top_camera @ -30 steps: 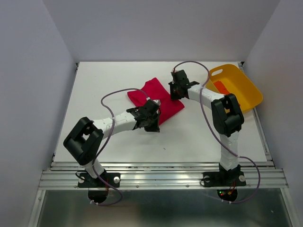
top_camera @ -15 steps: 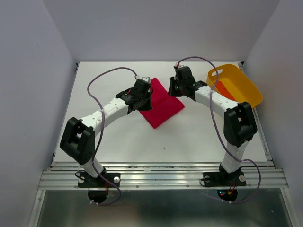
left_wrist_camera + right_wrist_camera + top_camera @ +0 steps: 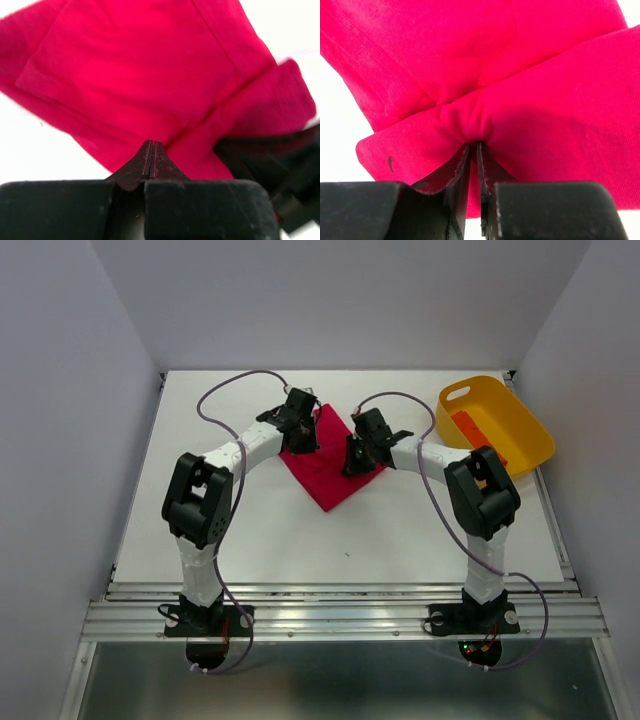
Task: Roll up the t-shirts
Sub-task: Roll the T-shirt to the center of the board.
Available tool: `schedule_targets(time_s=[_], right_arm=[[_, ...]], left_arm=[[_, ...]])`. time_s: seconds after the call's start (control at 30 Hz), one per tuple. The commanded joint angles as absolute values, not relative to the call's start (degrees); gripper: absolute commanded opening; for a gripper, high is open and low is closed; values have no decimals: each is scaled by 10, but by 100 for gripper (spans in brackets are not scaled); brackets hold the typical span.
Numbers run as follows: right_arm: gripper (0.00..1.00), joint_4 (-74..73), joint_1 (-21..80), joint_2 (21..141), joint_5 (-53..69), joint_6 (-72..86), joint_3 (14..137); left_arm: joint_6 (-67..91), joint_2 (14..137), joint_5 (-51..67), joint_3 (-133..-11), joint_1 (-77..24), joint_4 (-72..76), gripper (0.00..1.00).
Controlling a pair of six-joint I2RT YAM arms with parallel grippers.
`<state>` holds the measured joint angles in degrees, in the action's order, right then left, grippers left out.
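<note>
An orange-red t-shirt (image 3: 470, 426) sits as a narrow roll in the yellow tub (image 3: 525, 440) at two o'clock on the desk (image 3: 200, 530), so that one looks done. The crimson t-shirt (image 3: 325, 480) lies at the desk's centre, folded flat and not yet rolled. The overhead view sets the left end effector (image 3: 299, 430) at the cloth's eleven o'clock and the right end effector (image 3: 357, 455) at its two o'clock but hides their tips, which only the wrist views show: the right pair is clamped on a puckered crimson fold, and the left pair is pressed together at the shirt's edge with nothing clearly between.
</note>
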<state>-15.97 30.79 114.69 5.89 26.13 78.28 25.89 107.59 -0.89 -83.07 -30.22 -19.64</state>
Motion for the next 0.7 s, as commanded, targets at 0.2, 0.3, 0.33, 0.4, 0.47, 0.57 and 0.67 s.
schedule_targets(time_s=[0.2, 0.3, 0.33, 0.4, 0.47, 0.57, 0.67], right_arm=[[22, -187, 308, 1004, -69, 280, 731], [22, -186, 296, 979, -76, 292, 698], [22, -187, 291, 969, -76, 299, 686], [22, -186, 291, 959, -77, 304, 649], [22, -186, 291, 948, -76, 309, 615], [21, -184, 291, 934, -69, 310, 584], [21, -181, 291, 927, -64, 308, 573]], left_arm=[[244, 1182, -17, -928, -265, -166, 0], [244, 1195, -18, -921, -263, -158, 0], [244, 1199, -18, -918, -262, -158, 0], [244, 1202, -24, -908, -262, -162, 0], [245, 1198, -24, -891, -261, -155, 0], [244, 1176, -19, -844, -262, -145, 0], [251, 1138, -19, -779, -261, -138, 0]])
